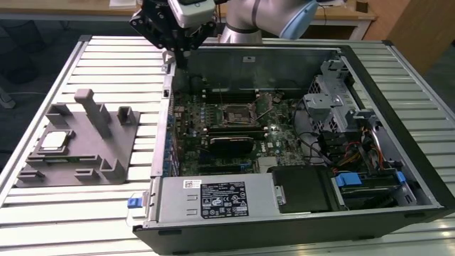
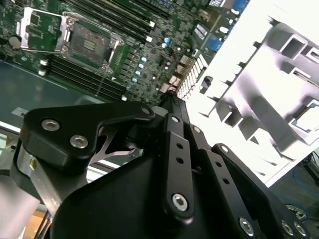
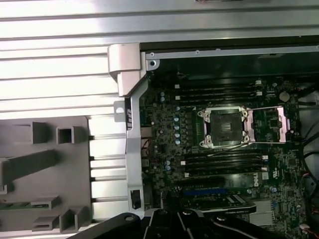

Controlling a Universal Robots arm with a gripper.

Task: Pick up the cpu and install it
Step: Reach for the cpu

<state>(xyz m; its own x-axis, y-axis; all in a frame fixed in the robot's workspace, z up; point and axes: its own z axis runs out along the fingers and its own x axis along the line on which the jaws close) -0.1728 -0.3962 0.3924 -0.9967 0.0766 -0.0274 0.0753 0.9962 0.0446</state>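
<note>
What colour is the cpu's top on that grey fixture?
Pale silver-white, with a thin darker rim. The cpu shows best in the exterior view.

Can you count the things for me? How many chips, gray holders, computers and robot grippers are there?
cpu: 1
gray holder: 1
open computer: 1
gripper: 1
Total: 4

open computer case point(image 1: 299, 232) beside grey fixture point(image 1: 106, 138) on slatted table point(image 1: 114, 58).

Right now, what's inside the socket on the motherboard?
Nothing: the socket is open and empty, its cover plate flipped aside. The cpu lies on the gray fixture beside the case; whatever is under it is covered.
</note>
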